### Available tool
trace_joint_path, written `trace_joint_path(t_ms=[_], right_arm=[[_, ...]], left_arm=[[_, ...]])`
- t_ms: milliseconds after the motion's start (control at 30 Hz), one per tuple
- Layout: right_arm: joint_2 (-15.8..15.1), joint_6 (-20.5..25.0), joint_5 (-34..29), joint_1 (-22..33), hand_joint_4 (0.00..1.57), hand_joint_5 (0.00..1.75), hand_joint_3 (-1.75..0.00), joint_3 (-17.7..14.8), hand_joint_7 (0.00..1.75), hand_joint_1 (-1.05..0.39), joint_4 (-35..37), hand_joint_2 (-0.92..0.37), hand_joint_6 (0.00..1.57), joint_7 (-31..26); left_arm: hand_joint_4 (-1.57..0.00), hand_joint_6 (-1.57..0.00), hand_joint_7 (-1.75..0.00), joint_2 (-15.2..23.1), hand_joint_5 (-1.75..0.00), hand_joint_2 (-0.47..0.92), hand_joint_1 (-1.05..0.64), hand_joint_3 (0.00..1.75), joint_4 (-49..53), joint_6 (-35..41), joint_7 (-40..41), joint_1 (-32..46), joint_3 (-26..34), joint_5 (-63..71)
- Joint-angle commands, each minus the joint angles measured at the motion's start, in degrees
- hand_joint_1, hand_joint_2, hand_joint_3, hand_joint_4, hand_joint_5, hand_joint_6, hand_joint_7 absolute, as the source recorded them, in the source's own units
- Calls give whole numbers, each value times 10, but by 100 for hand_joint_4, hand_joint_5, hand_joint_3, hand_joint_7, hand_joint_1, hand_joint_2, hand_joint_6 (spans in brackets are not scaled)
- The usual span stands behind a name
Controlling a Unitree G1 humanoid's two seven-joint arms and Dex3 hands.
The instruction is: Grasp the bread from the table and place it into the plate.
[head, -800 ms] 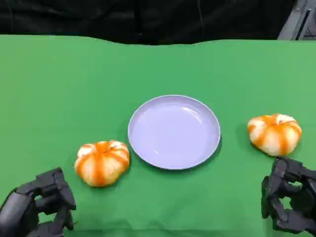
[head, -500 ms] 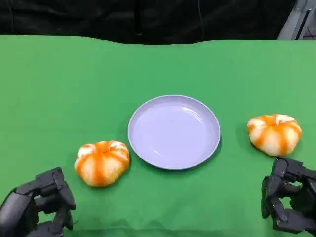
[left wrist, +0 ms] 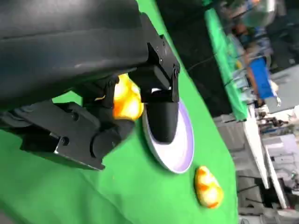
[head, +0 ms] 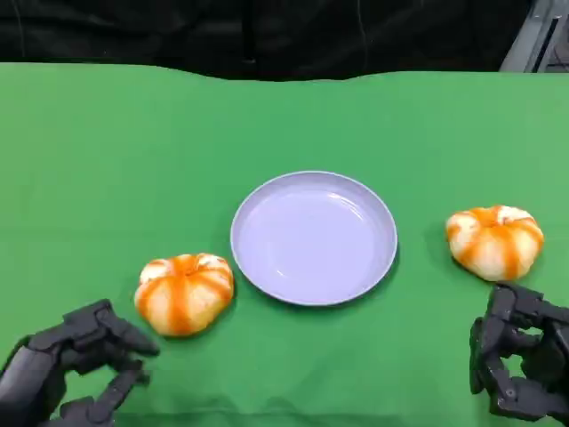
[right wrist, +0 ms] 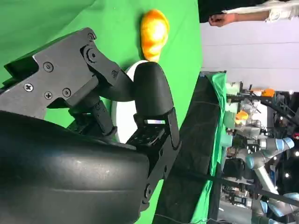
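Two pieces of bread lie on the green table [head: 107, 151], both round and striped orange and white. The left bread [head: 184, 293] sits just beside the lower left rim of the plate [head: 313, 237], apart from it. The right bread [head: 494, 241] lies on the plate's other side, with a gap of green between them. The lilac plate stands between them and holds nothing, so no bread has been placed in it.

The left hand [head: 71, 365] hovers near the left bread, short of touching it, fingers only slightly open and pointing toward it, holding nothing. The right hand [head: 520, 365] sits just below the right bread, fingers closed with nothing between them.

The risks are, in my judgement, these. The left bread is soft-looking and domed, so fingers closing too high could slip over the top and squeeze it or nudge it against the plate's rim. A low approach could drag the green cloth and shift the plate. If both hands go at once, they could meet over the plate.

No brand, label or writing can be read on the bread, the plate or the hands.
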Motion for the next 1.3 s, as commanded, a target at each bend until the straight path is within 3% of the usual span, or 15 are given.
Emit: trace_joint_path(t_ms=[33, 233, 433, 567, 800, 967, 1300], right_arm=[[-2, -1, -3, 0, 88, 175, -121, 1, 170, -12, -1, -57, 72, -8], [1, -3, -7, 5, 88, 175, -122, 7, 172, -10, -6, -58, 72, -15], [0, 26, -9, 19, 88, 175, -122, 15, 174, -8, -36, -59, 70, -26], [0, 17, -15, 23, 88, 175, -122, 18, 175, -5, -41, -59, 69, -30], [6, 20, -9, 34, 87, 175, -122, 23, 175, -5, -57, -60, 69, -34], [5, 16, -13, 36, 86, 175, -119, 26, 174, -6, -60, -60, 68, -36], [5, 10, -18, 40, 85, 175, -116, 26, 168, -7, -63, -61, 71, -43]], left_arm=[[-34, -55, -5, 9, -13, 92, -72, 22, -5, -96, 143, -10, 18, 199], [-23, -43, 0, 17, -3, 92, -94, 13, -108, 25, 229, -28, -7, 406], [-10, -31, 0, 51, 0, 92, -98, 6, -142, 193, 192, -109, -83, 576], [-11, -31, 0, 57, -1, 92, -98, 7, -77, 266, 156, -185, -144, 604], [-13, -29, -1, 67, -1, 92, -102, 16, 65, 318, 143, -275, -217, 578], [-9, -23, -1, 76, -1, 92, -103, 25, 102, 347, 104, -294, -246, 546], [-11, -25, -1, 80, -1, 92, -104, 38, 182, 360, 130, -313, -278, 497]])
